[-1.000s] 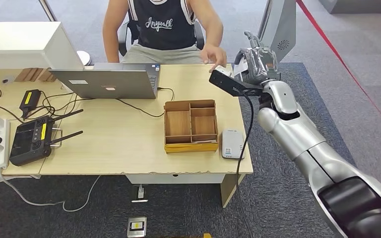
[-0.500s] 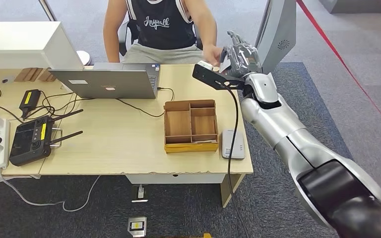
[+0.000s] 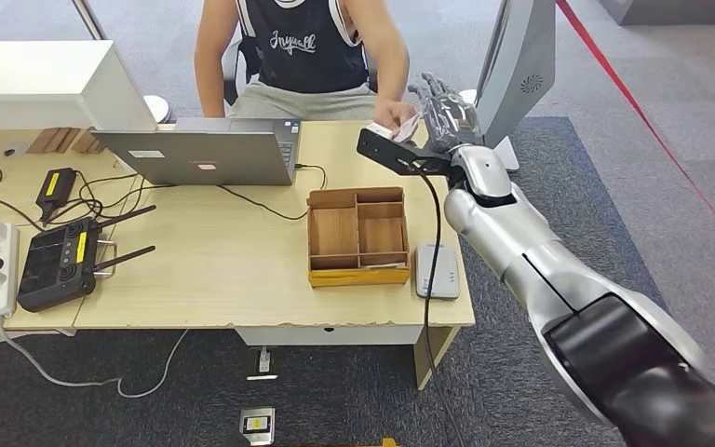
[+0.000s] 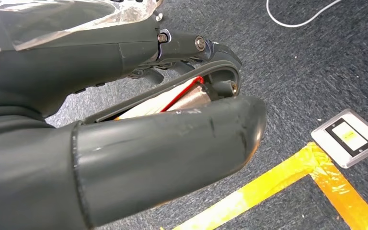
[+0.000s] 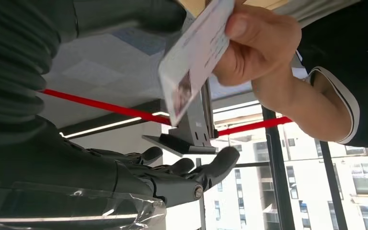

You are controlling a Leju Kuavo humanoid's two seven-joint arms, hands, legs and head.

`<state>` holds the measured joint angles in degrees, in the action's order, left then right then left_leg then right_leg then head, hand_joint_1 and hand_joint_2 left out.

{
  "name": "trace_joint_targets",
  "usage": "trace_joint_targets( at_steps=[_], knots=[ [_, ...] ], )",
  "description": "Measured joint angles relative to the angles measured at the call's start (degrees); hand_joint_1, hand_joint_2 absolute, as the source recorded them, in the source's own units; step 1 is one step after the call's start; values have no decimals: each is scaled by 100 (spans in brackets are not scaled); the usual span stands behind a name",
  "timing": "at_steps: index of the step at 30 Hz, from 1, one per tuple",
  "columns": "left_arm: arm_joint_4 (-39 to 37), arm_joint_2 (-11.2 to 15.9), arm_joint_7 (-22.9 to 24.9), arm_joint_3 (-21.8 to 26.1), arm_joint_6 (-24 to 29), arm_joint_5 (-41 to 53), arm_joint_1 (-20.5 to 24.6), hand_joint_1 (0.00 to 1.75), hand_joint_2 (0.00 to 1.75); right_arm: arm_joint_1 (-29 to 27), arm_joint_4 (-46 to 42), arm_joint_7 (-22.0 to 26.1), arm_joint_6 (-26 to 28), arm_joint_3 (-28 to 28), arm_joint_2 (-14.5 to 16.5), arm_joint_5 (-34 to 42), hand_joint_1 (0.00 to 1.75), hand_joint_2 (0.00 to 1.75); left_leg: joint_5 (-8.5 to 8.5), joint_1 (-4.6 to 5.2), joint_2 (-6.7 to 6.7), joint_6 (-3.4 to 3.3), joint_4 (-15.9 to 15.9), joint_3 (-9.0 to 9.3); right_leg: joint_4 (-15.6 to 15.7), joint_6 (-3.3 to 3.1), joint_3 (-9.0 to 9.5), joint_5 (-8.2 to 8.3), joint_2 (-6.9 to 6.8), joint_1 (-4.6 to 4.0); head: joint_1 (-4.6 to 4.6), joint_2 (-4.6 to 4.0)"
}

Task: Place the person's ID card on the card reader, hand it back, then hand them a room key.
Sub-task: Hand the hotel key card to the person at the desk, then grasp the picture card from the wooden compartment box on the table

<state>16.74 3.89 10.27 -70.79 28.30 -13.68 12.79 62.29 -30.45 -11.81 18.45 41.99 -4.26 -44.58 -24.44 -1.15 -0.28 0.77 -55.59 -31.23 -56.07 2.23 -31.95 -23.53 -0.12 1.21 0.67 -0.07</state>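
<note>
Office: desk [image 3: 242, 270], laptop [image 3: 200, 154], carpet [image 3: 559, 168]

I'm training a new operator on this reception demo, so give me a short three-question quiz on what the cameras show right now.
1. True or false: the person's hand holds the white ID card close to the right robot hand.
2. The pale grey card reader lies: A) on a laptop; B) beside the brown cardboard compartment tray; C) on the floor.
3. Fill in: the left robot hand's open thumb shell has a ____ part inside.

Key: 1 true; 2 B; 3 red.
</note>
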Motion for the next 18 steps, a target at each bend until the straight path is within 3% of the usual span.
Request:
trace_joint_targets(
  at_steps=[4,8,12,16,18],
  knots=[
    [0,0,0,0,0,0,0,0,0,2,98,1,11,12,33,1,0,175,0,0,0,0,0,0,0,0,0,0,0,0,0,0],
    [0,0,1,0,3,8,0,0,0,5,178,4,17,15,57,7,0,0,0,1,0,0,0,0,1,0,0,0,0,0,-1,0],
    [0,0,17,0,13,77,-2,0,0,5,241,46,78,14,69,90,0,0,0,0,0,0,0,0,1,0,0,0,0,0,0,0],
    [0,0,2,3,3,117,-10,0,0,4,260,267,236,-23,63,419,0,175,0,0,1,0,0,1,0,0,0,0,0,0,-1,0],
    [0,0,-3,11,24,113,-28,0,0,-15,233,464,254,-78,58,701,0,175,0,0,1,0,0,1,0,0,0,0,0,0,0,0]
  ],
)
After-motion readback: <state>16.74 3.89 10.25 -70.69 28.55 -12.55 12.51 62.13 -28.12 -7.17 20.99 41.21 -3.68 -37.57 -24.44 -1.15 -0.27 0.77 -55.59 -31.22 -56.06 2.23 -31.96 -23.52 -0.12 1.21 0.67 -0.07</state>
